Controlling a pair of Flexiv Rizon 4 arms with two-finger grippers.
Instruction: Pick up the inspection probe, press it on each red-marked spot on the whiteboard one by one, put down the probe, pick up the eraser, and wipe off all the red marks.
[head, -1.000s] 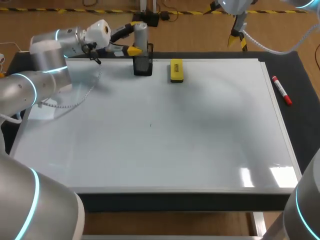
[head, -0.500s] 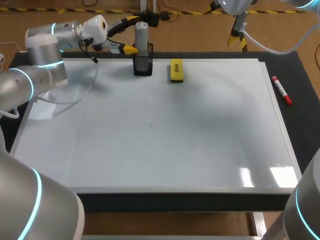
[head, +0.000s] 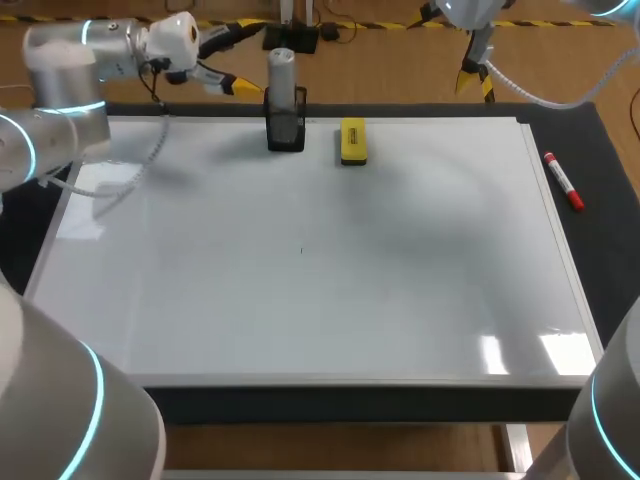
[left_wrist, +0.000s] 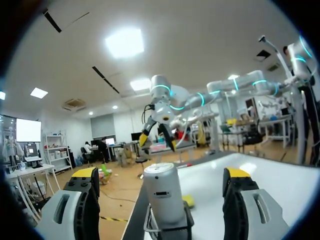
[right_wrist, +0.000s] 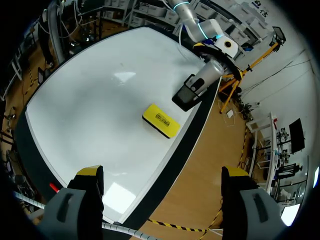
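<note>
Whiteboard (head: 300, 250), probe (head: 282, 75) ahead of left end effector (head: 243, 57)

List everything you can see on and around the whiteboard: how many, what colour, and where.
whiteboard: one, white, flat on the table, no red marks visible
table: one, black, showing around the whiteboard
inspection probe: one, grey, upright in the holder
holder: one, black, at the whiteboard's far edge
eraser: one, yellow, on the whiteboard just right of the holder
marker: one, red and white, on the table past the whiteboard's right edge
left gripper: yellow-tipped, open, left of the probe, not touching
right gripper: yellow-tipped, open, beyond the far edge, empty
</note>
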